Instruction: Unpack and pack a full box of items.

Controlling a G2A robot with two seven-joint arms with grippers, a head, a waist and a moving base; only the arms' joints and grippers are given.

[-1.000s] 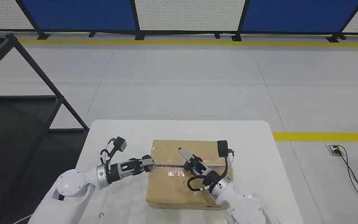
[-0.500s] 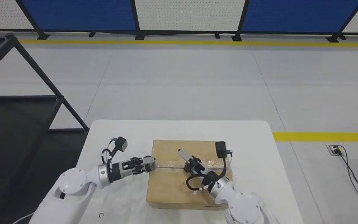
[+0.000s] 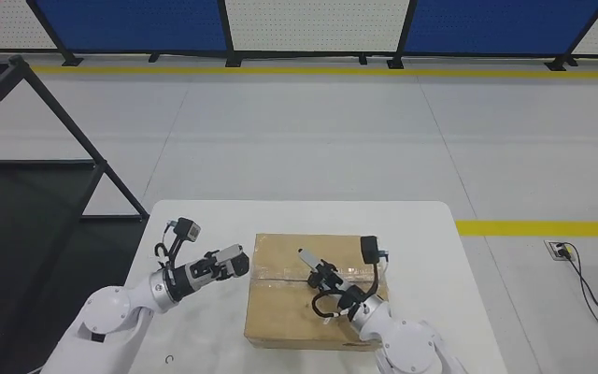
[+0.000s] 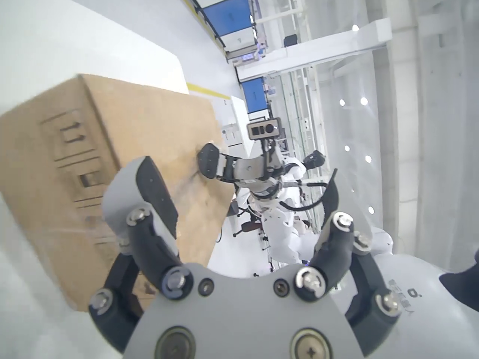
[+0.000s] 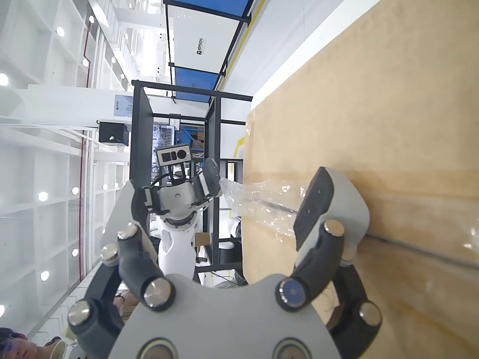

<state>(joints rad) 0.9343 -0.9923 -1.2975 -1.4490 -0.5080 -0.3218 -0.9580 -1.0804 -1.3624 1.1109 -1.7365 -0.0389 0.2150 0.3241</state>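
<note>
Top view: right gripper (image 3: pixel 316 266) partly hides the box (image 3: pixel 280 318).

A large indoor robotics test hall, industrial rather than domestic. Seen from above, a white work table (image 3: pixel 420 234) stands on a smooth pale grey floor (image 3: pixel 299 140) marked with yellow lines (image 3: pixel 280 69). Blue partition panels (image 3: pixel 131 23) and a white perforated panel (image 3: pixel 313 23), set in black frames on feet, fence off the area. A black metal frame (image 3: pixel 65 122) stands beside the table, and a power socket (image 3: pixel 561 250) with a cable lies on the floor. The wrist views show a high white ceiling with round lights (image 4: pixel 342 102), a heavy white beam (image 4: pixel 336 39), more blue panels in the distance and an office chair (image 4: pixel 249 226).
</note>
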